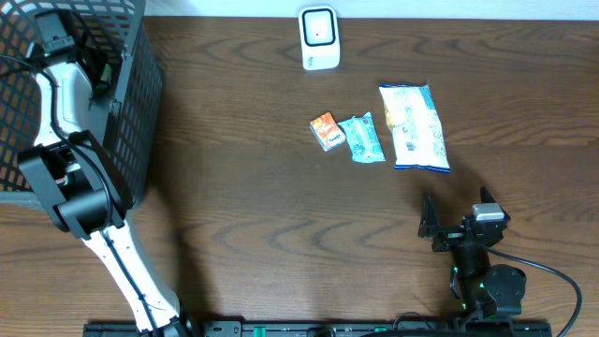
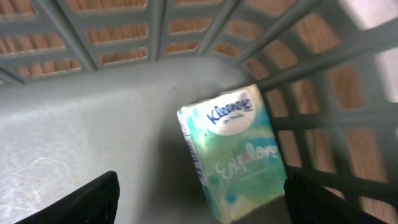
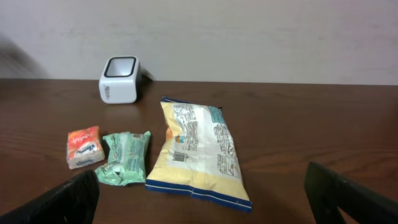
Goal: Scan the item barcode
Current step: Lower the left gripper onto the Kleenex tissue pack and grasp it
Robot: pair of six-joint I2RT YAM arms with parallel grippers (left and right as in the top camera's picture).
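The left claw (image 2: 202,199) hangs spread inside the basket (image 2: 311,56), over a tissue pack (image 2: 236,152) lying loose on the basket floor by the wall. The right claw (image 3: 205,202), also spread, sits low over the bench (image 3: 311,124), facing the scanner (image 3: 119,79), a snack bag (image 3: 196,152), a green packet (image 3: 124,157) and an orange packet (image 3: 84,147).

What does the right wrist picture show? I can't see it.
A yellow snack bag lies on a dark table, a green packet and an orange packet to its left. A white scanner stands behind; the open right gripper frames the bottom corners.
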